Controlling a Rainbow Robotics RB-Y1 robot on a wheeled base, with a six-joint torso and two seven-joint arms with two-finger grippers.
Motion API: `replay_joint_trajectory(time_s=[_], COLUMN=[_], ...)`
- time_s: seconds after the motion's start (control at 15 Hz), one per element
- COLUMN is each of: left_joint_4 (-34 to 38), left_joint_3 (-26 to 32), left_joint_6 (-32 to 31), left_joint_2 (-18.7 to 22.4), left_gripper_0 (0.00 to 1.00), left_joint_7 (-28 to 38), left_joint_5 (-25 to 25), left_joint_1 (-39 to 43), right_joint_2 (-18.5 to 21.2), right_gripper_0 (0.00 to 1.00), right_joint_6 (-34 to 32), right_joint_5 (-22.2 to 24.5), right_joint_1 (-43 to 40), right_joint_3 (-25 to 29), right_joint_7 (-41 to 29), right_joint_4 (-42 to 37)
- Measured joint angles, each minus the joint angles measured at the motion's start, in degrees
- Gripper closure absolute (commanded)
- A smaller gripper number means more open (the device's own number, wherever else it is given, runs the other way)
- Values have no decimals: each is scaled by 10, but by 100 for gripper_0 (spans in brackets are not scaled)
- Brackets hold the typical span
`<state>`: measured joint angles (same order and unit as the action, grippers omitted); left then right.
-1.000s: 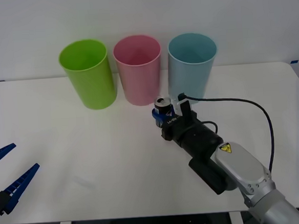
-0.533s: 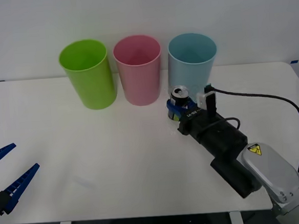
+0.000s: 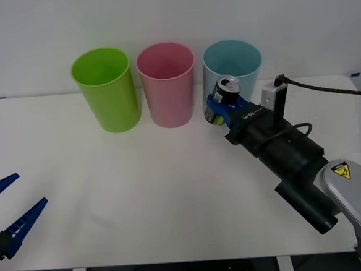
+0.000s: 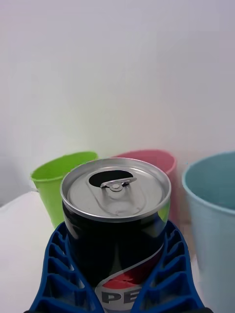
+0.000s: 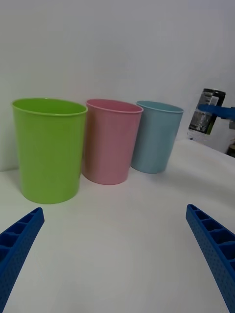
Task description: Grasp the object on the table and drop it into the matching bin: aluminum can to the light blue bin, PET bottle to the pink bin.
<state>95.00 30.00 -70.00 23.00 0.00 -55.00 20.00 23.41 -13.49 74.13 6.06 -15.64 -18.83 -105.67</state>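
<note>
My right gripper [image 3: 223, 107] is shut on the dark aluminum can [image 3: 224, 99] with a silver top, held lifted above the white table [image 3: 140, 175], in front of the light blue bin [image 3: 233, 76]. The wrist view shows the can [image 4: 115, 215] upright between the blue fingers [image 4: 58, 274], with its pull-tab top facing up. The pink bin [image 3: 167, 84] stands to the left of the blue one. In the left wrist view the can [image 5: 207, 117] hangs in the air beside the light blue bin [image 5: 156, 136] and the pink bin [image 5: 110, 141]. My left gripper [image 3: 6, 213] rests open at the table's front left.
A lime green bin [image 3: 105, 88] stands at the left end of the row of three bins along the back of the table. A black cable [image 3: 326, 89] arcs from the right wrist toward the right edge.
The right gripper has lifted the can off the table and carried it back and to the right, up toward the light blue bin. The left arm stayed still.
</note>
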Motion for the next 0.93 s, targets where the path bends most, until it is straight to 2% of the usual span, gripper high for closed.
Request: replay_joint_trajectory(time_s=[0.4, 0.6, 0.93], left_joint_4=[0, 0, 0], left_joint_3=[0, 0, 0], left_joint_6=[0, 0, 0], left_joint_2=[0, 0, 0], left_gripper_0=[0, 0, 0], left_joint_7=[0, 0, 0], left_joint_5=[0, 0, 0], left_joint_1=[0, 0, 0], right_joint_2=[6, 20, 29], right_gripper_0=[100, 100, 100], right_joint_6=[-86, -90, -92], right_joint_5=[9, 20, 59], right_joint_1=[46, 75, 158], right_joint_3=[70, 84, 108], right_joint_7=[-51, -92, -94], right_joint_4=[-8, -2, 77])
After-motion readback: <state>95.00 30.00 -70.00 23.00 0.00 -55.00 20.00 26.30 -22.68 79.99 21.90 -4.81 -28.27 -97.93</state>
